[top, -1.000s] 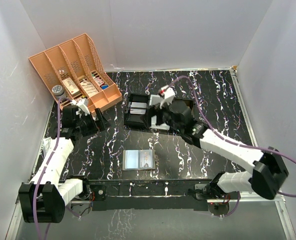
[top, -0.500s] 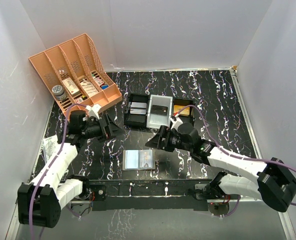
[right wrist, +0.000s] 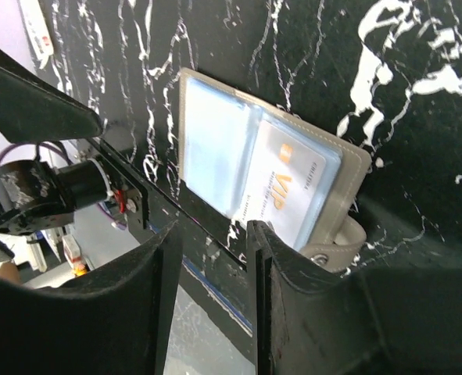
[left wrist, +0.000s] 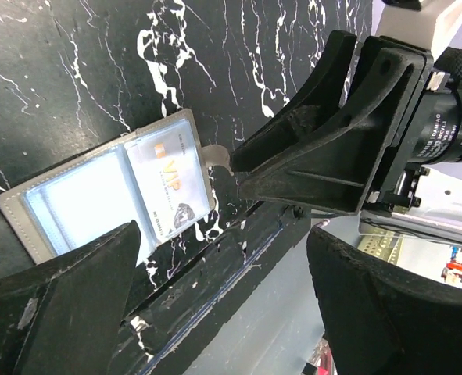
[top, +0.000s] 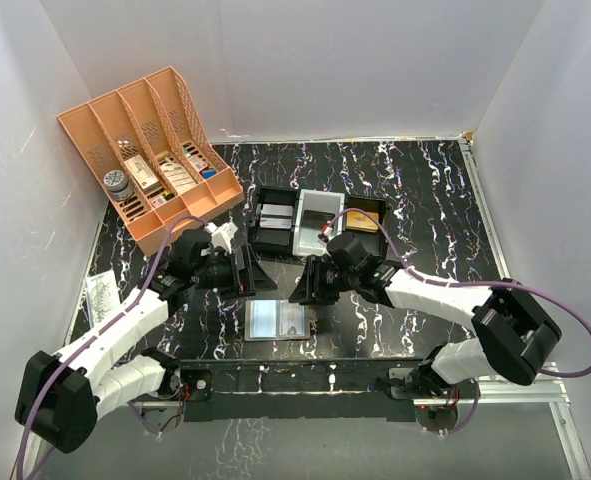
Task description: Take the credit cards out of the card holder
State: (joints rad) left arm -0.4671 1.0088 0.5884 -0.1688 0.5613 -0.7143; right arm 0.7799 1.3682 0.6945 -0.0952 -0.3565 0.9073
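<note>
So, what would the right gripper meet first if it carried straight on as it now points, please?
Most likely the open card holder, near the pocket holding the VIP card; depth is hard to judge.

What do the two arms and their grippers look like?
Both the left arm and the right arm have white link shells joined by bulky black joints. A thin purple cable runs in loops along each. The left gripper and right gripper are matte black, with broad wedge-shaped fingers stiffened by ribs, and a small white block at the wrist.
</note>
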